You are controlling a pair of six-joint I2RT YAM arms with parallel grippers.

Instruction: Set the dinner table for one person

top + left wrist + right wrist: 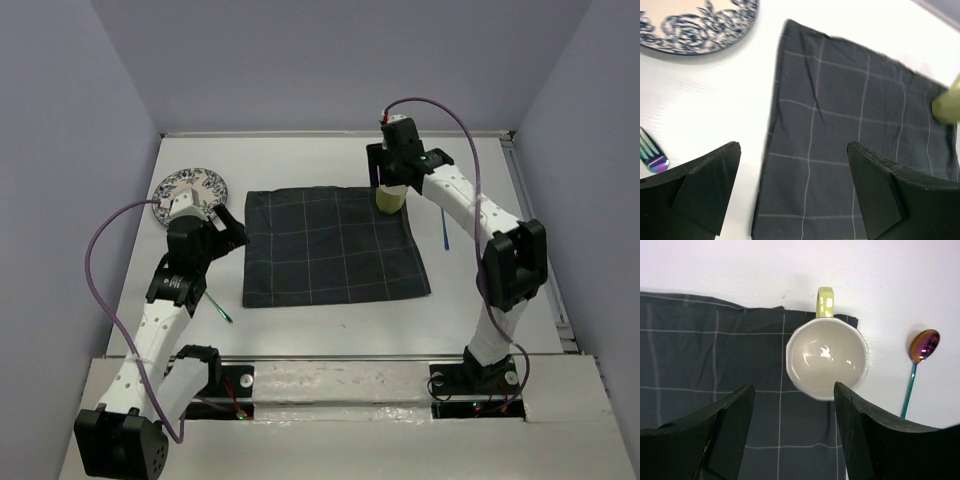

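A dark navy cloth (333, 246) with thin pale grid lines lies flat on the white dinner table (300, 160). A yellow-green mug (389, 198) with a white inside stands upright on the cloth's far right corner; in the right wrist view the mug (826, 359) is seen from above, handle pointing away. My right gripper (792, 425) is open above the cloth just short of the mug. My left gripper (792, 192) is open and empty over the cloth's left edge (771, 130). A blue-patterned plate (188, 194) sits far left.
An iridescent spoon (919, 362) lies on the table right of the mug; it also shows in the top view (444, 232). An iridescent fork (652, 154) lies left of the cloth, its handle in the top view (220, 308). Lavender walls (60, 170) bound the table.
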